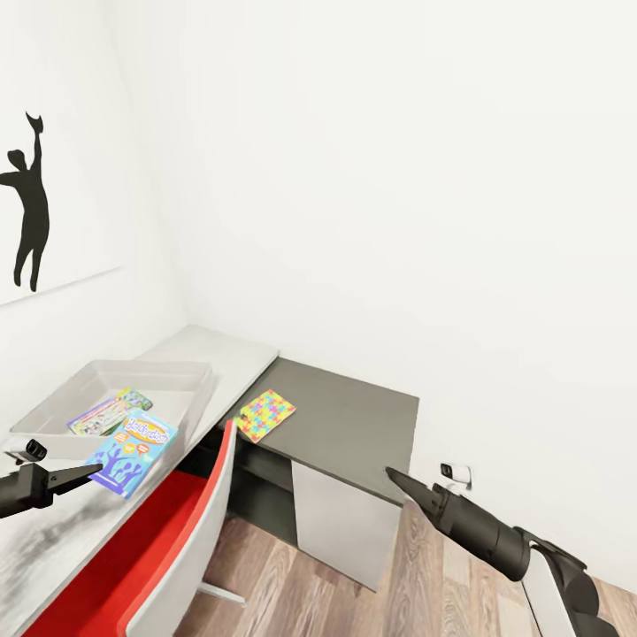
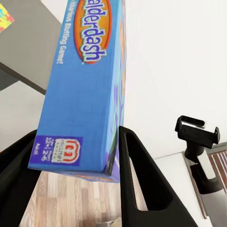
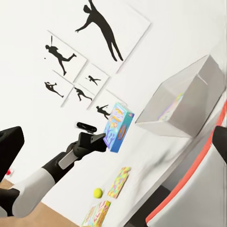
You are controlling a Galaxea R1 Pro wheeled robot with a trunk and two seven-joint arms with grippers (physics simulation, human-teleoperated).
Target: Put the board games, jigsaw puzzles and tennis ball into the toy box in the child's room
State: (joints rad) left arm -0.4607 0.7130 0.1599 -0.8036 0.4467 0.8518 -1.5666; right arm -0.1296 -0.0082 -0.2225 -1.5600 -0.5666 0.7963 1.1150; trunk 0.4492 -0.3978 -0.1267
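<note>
Head view shows, from the left, the left claw [image 1: 88,472] pinching the blue Balderdash board game [image 1: 133,451] at its edge, just beside the toy box [image 1: 53,402], where one game already lies. Next move, I judge: carry it over the rim and release. One jigsaw puzzle [image 1: 265,415] waits on the dark table [image 1: 354,425]. The right claw [image 1: 390,473] is wide open, holding nothing.

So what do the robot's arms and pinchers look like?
The left gripper and right gripper have pointy black wedge-shaped fingers. Each carries a small white-and-black camera block. The arms are dark grey tubes, and further up they turn white.
</note>
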